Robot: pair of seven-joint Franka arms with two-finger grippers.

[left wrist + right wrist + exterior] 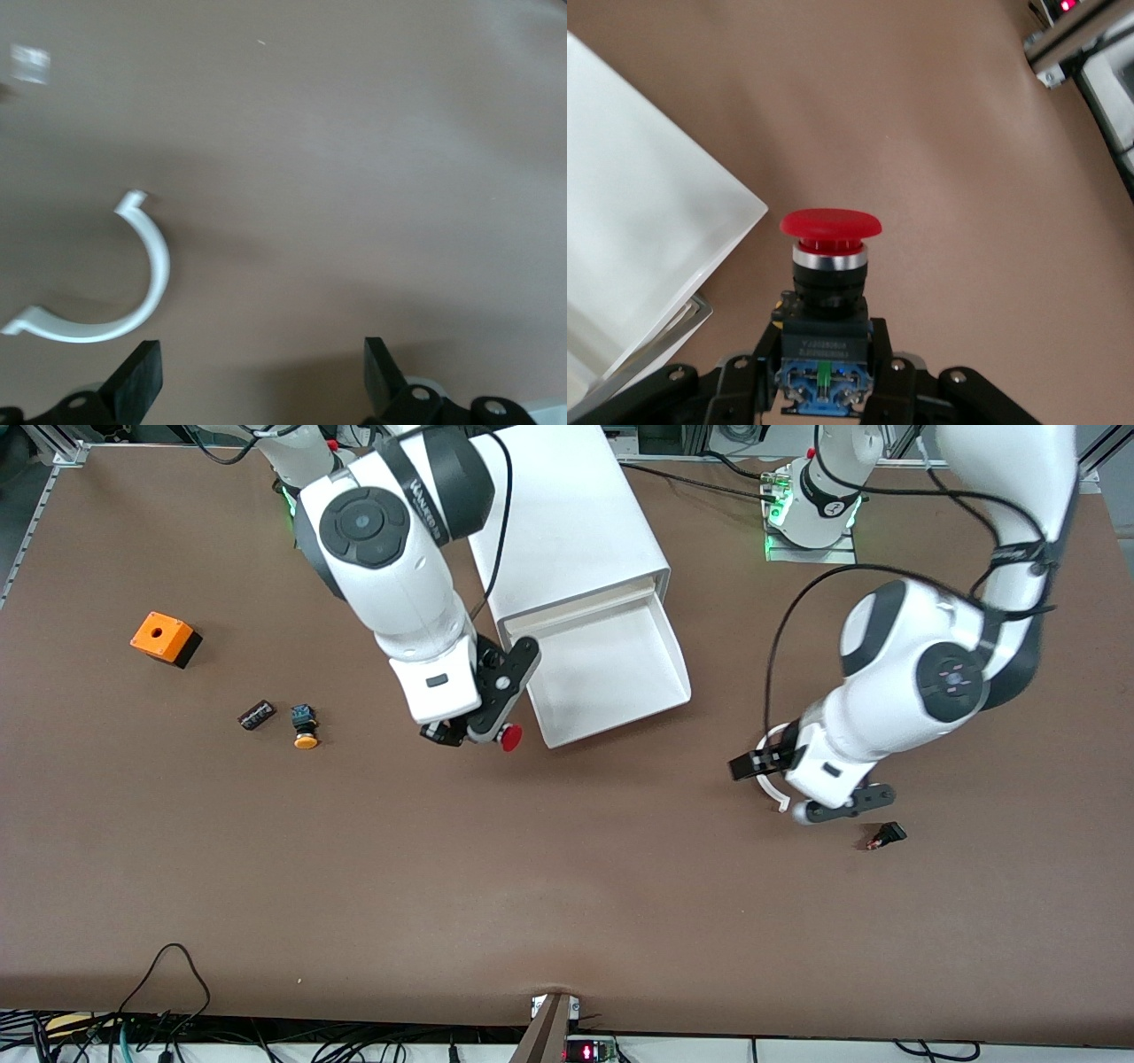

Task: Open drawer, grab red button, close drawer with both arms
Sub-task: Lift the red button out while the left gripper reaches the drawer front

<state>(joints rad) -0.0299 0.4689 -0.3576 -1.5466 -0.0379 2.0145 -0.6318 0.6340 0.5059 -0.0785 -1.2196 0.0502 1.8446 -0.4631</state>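
— Surface? Brown table, white cabinet at top centre, drawer pulled open just below; cables along the bottom edge.

— Arms? Right gripper left of centre, fingers pinching the red button by its body (cap pointing out), over the table beside the drawer's corner. Left gripper lower right, fingers spread apart, hanging over a white curved clip.

Evenly bright overhead light; soft shadows on the desk; left wrist view blurred, upper left smeared.
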